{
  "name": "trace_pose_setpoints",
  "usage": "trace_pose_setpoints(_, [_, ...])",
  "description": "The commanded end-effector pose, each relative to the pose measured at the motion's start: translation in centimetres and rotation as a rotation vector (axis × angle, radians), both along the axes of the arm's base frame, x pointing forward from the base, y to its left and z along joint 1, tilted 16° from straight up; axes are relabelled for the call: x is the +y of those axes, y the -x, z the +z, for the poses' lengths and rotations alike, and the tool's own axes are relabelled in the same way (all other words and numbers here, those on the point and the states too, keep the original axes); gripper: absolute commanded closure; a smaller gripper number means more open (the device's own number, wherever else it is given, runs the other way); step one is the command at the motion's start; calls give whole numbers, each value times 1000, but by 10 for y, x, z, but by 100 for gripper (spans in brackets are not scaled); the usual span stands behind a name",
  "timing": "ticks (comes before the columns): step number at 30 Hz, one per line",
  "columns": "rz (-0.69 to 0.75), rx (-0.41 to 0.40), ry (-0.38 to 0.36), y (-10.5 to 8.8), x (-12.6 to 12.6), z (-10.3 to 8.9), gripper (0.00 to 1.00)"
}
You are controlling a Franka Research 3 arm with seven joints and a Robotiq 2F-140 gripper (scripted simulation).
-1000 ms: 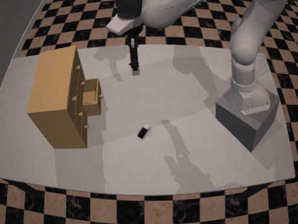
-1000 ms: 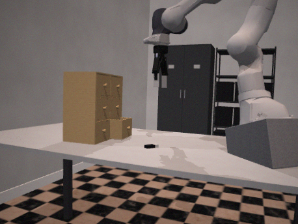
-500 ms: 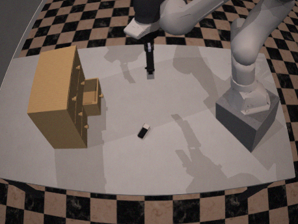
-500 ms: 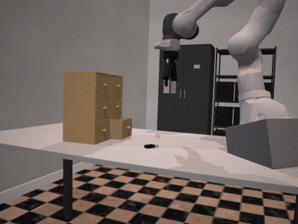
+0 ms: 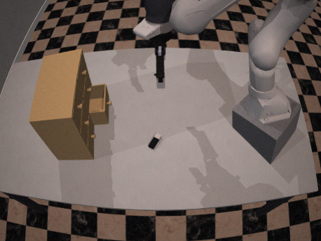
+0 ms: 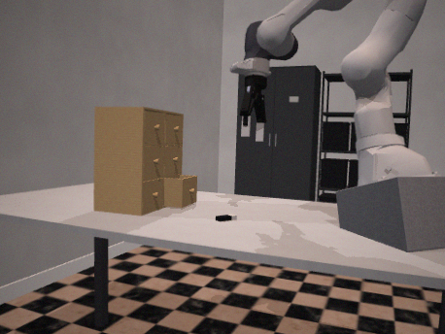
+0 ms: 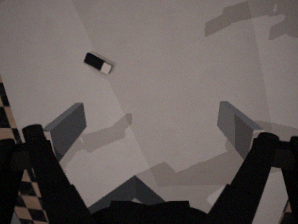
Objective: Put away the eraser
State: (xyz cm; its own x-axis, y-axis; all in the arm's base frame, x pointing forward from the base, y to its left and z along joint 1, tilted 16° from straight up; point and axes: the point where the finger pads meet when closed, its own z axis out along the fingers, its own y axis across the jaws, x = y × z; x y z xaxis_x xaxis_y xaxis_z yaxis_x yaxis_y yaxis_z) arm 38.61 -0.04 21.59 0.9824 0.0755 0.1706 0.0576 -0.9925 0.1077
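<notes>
Dim soft light, overlapping arm shadows on table [image 5: 196, 164], edges bowed

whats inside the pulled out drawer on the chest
From the top view the open drawer shows only bare wooden floor and walls; its rear part stays hidden under the chest, so an eraser there cannot be ruled out.
</notes>
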Motion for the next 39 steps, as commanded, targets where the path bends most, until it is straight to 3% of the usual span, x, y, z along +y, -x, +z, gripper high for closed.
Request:
trace_pose_setpoints(1, [-128, 27, -119, 10, 18, -9, 0])
trace_pose_setpoints(2, [-165, 39, -159, 13, 25, -11, 0])
trace_pose_setpoints(4, [-165, 39, -159, 13, 25, -11, 0])
trace_pose_setpoints(8, [-352, 116, -347, 27, 59, -20, 0])
trace_pose_setpoints(16, [-607, 276, -577, 47, 108, -23, 0])
trace_pose_setpoints(19, [-688, 355, -655, 59, 138, -20, 0])
trace_pose_setpoints(21, [-688, 355, -655, 59, 138, -20, 0])
trace_pose_setpoints(22, [-769, 406, -702, 59, 138, -20, 0])
trace_pose_setpoints(23, [-785, 439, -727, 65, 155, -17, 0])
trace_pose_setpoints(26, [-888, 504, -775, 65, 155, -17, 0])
trace_pose_setpoints(27, [-906, 543, -802, 70, 171, -12, 0])
trace_pose_setpoints(30, [-993, 605, -835, 70, 171, -12, 0])
trace_pose_setpoints(31, [-1021, 653, -864, 75, 187, -6, 0])
trace_pose_setpoints(35, [-1099, 712, -886, 75, 187, -6, 0])
trace_pose_setpoints(36, [-1154, 785, -919, 79, 201, 0, 0])
trace_pose_setpoints(38, [-1154, 785, -919, 79, 201, 0, 0])
trace_pose_setpoints(39, [-1201, 822, -927, 79, 201, 0, 0])
